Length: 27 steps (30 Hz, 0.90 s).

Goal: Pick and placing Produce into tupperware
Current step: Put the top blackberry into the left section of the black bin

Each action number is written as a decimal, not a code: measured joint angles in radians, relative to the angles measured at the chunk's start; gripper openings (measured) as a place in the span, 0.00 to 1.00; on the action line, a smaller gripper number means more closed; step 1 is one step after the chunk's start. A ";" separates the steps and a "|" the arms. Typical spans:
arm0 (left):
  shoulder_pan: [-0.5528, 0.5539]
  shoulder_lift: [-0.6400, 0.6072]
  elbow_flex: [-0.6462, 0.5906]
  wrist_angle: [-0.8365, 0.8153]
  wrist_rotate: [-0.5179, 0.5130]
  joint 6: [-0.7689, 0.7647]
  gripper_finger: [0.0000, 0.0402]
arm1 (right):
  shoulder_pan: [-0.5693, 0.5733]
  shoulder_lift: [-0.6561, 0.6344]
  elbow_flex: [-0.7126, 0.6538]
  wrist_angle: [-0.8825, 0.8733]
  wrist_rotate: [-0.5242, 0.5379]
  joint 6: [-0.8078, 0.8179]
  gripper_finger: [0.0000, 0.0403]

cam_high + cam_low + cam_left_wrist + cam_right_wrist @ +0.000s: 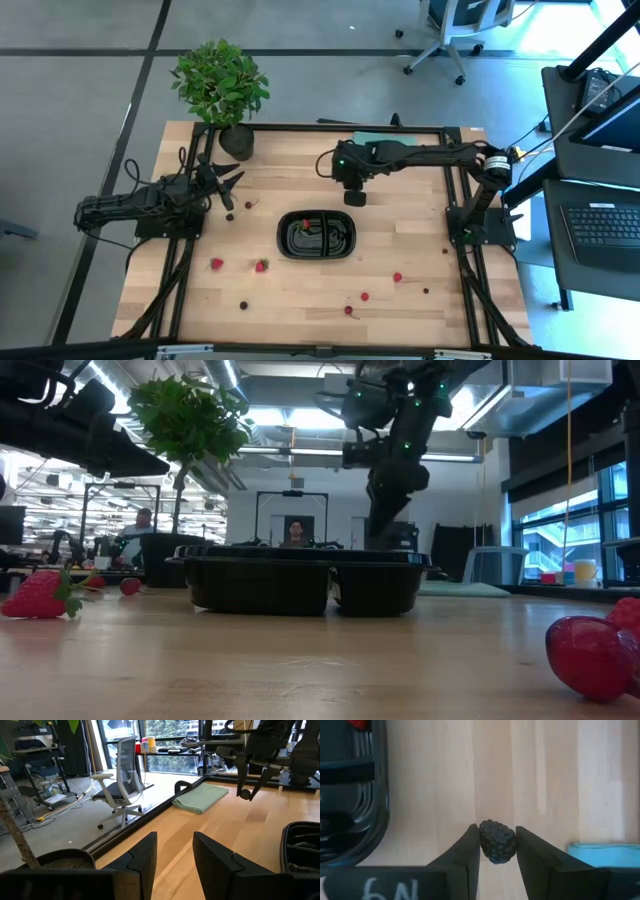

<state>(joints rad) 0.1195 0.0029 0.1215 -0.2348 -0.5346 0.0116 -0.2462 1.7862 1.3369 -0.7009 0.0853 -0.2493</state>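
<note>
High view: right gripper (354,197) hovered just beyond the tupperware (316,236), left gripper (228,184) waited well off beside it. Left wrist view: jaws narrowly parted, empty. Right wrist view: jaws pinched a dark berry (496,841); best to centre over a compartment before letting go.

Bare surface (400,235) is left between the right pincer (355,199) and the tupperware (316,236). The far-left corner is blocked by the potted plant (222,90), and the near side is dotted with scattered Produce (261,266).
</note>
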 joint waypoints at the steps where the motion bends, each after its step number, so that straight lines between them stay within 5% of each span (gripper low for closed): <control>1: 0.000 0.000 0.000 0.000 0.000 0.000 0.30 | 0.001 -0.001 0.002 0.000 0.000 0.000 0.27; 16: 0.000 0.000 0.000 0.000 0.000 0.000 0.30 | 0.039 -0.001 0.003 -0.003 -0.013 0.078 0.27; 27: 0.000 0.000 0.000 0.000 0.000 0.000 0.30 | 0.119 -0.002 0.094 -0.042 -0.371 0.113 0.28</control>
<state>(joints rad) 0.1192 0.0029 0.1215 -0.2352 -0.5346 0.0115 -0.1277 1.7840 1.4313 -0.7431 -0.2855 -0.1358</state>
